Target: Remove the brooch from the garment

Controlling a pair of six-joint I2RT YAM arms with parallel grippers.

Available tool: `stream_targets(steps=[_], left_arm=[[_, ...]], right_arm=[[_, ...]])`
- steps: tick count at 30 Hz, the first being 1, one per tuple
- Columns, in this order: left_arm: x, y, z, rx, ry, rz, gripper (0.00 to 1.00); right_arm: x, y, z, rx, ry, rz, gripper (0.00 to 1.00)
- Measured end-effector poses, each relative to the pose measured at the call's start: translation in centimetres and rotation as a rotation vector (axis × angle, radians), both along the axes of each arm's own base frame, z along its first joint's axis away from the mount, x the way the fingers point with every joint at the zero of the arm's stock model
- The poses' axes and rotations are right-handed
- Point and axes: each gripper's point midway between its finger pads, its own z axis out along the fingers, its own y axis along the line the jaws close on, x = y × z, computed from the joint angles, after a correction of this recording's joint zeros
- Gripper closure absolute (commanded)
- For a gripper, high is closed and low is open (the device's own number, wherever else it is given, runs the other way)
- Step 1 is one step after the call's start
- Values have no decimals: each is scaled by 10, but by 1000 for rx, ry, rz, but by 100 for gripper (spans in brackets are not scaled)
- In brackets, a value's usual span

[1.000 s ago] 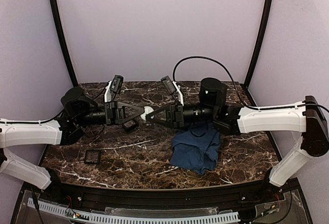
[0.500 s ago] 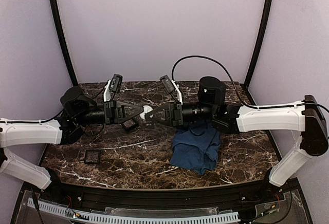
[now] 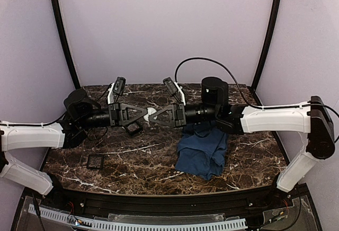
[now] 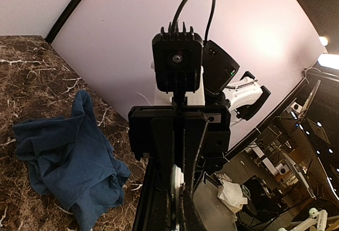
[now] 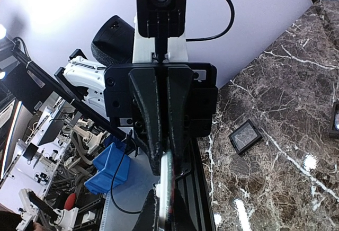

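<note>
Your left hand (image 3: 144, 114) and right hand (image 3: 159, 117) meet tip to tip in the air, each with its jaws drawn nearly together, and as far as the views show both pinch the same tiny whitish brooch (image 3: 151, 116). It hangs between them above the middle of the table (image 3: 132, 157), nearer the far edge. It is off the garment (image 3: 201, 154), which lies crumpled well apart toward the near right corner. The double grip is the main danger. If you pull the hands apart while both are clamped, the piece may bend or flick free. If you release one hand before the other has a sure hold, the brooch may drop onto the marble and skip away. It could miss the black square tray (image 3: 132, 130) lying just below the left hand. Pushing the hands closer risks knocking fingertip against fingertip. The brooch's long axis seems to run along the line joining the hands, roughly level, from the left edge toward the right. Both wrist views show only a thin pale sliver, so you cannot tell which end is the front.
</note>
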Motion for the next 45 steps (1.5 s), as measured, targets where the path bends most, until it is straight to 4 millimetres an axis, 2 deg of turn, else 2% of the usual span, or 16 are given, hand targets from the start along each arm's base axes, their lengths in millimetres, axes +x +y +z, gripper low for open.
stream_targets(steps=[17,26,45], left_arm=[[12,-1,-21,61,71,49,99],[10,-3,-34,100,110,47,99],[4,-8,-45,135,136,37,99]], right_arm=[[16,-2,-25,-28,171,8,100],[15,-5,-40,-1,273,34,100],[10,-12,-55,39,395,46,100]])
